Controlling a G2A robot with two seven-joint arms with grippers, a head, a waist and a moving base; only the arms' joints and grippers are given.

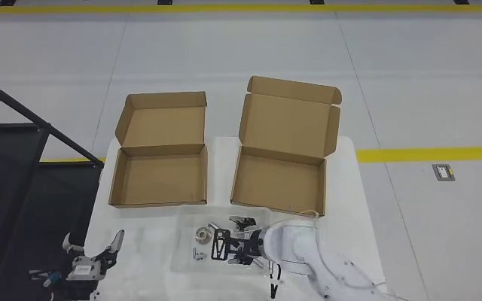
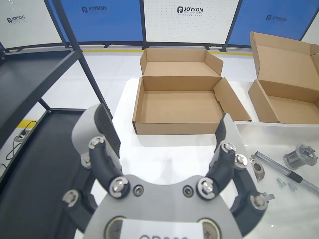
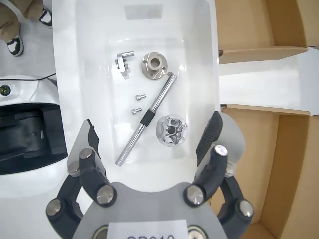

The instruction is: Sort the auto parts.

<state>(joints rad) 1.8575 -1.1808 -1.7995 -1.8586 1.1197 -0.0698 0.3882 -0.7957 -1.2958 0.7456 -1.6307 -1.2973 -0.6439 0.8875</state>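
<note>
Parts all sit in the clear tray [image 3: 82, 50], at 6 o'clock on the counter [image 1: 151, 226]. Steel rod [image 3: 159, 95] with a black sleeve lies diagonal. Flanged hub [image 3: 153, 65] is just beside one rod end, toothed wheel [image 3: 171, 130] just beside the sleeve. L-shaped bracket [image 3: 123, 63] is near the hub. Two small bolts [image 3: 140, 97] lie on the rod's other side from the wheel, apart from it. Seen from above, hub and bracket are toward the tray's 9 o'clock side. Right tool [image 3: 152, 125] hangs over the tray, fingers spread wide. Two open cardboard boxes stand past the tray, lids folded back: left box [image 1: 158, 180] at 11 o'clock, right box [image 1: 279, 180] at 1 o'clock, a strip of counter between them. Left tool [image 2: 162, 116] is also spread, at the counter's 8 o'clock edge. Black rack [image 2: 37, 80] stands off the counter at 9 o'clock.
</note>
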